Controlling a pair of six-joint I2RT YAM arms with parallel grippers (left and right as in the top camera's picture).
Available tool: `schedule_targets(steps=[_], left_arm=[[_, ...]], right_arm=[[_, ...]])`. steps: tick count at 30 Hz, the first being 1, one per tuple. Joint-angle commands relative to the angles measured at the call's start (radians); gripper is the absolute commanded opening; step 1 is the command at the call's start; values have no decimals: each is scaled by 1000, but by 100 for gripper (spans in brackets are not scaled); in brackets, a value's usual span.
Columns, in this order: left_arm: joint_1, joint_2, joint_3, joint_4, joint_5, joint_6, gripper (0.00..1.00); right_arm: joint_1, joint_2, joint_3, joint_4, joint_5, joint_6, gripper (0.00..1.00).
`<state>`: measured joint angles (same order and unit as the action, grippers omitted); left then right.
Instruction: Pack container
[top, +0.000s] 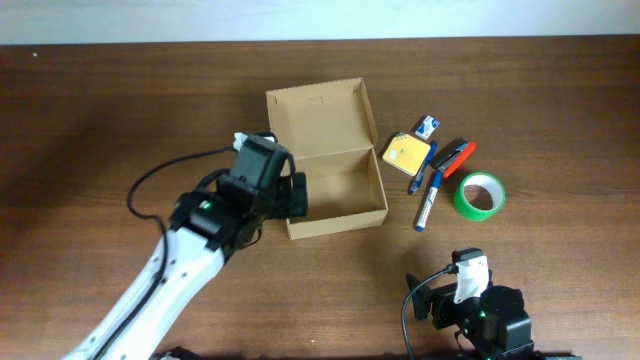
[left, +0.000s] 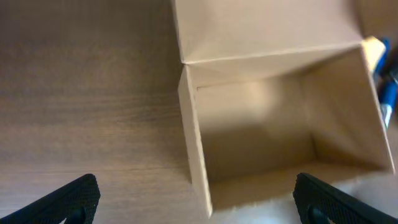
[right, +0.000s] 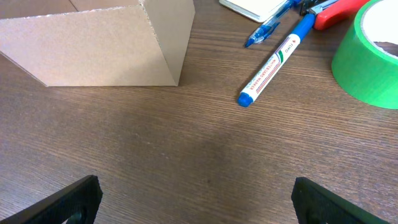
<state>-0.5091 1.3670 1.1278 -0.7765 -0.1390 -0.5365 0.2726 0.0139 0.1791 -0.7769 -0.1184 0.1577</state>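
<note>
Mid-table, a little left of centre: box (top: 345, 195), open and empty, lid (top: 320, 115) folded back on the far side, long axis running left to right across the table (top: 100, 120). Nothing packed yet, by the look of it.

Above the box's left wall: left claw (left: 198, 200), spread wide, holding nothing. In the left wrist view, that wall and the near-left corner sit framed between the two fingertips (left: 71, 202) — the claw well above the box, not touching it.

Down at the near edge, right of the box and well apart from it: right claw (right: 198, 200), likewise wide apart and empty.

Right of the box, in a loose cluster: yellow pad (top: 405, 152), pen (right: 267, 23), red cutter (right: 333, 14), marker (right: 273, 62), green tape (right: 367, 62). All of it on the right arm's side, with the box standing between the left claw and the cluster.

Most squarely ahead of the right claw: the marker, a touch to the right, long axis slanting away and rightward, blue end nearest. Probably a fair first pick — likely worth turning the wrist to set the fingers across the barrel rather than along it. Then up and left, over the box's right wall. Left claw well placed to steady the box meanwhile.
</note>
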Motion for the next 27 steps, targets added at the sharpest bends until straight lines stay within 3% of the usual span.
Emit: schedule_targets(steps=[1, 10, 12, 13, 17, 19, 24, 27], left_arm=[[3, 74, -5, 27, -4, -107, 99], [3, 226, -5, 63, -16, -107, 100], [3, 254, -5, 62, -16, -107, 95], [3, 266, -5, 62, -16, -107, 90], [3, 282, -5, 72, -18, -107, 36], [3, 282, -5, 77, -27, -107, 21], [3, 282, -5, 80, -45, -107, 3], [3, 282, -5, 80, -58, -103, 2]], right_arm=[[-5, -10, -10, 2, -5, 8, 99], [-5, -10, -10, 2, -5, 8, 99], [-5, -10, -10, 2, -5, 8, 99], [-5, -10, -10, 2, -5, 8, 99], [-5, -10, -10, 2, -5, 8, 99], [-5, -10, -10, 2, -5, 8, 99], [-5, -10, -10, 2, -5, 8, 99], [-5, -10, -10, 2, -5, 8, 99]])
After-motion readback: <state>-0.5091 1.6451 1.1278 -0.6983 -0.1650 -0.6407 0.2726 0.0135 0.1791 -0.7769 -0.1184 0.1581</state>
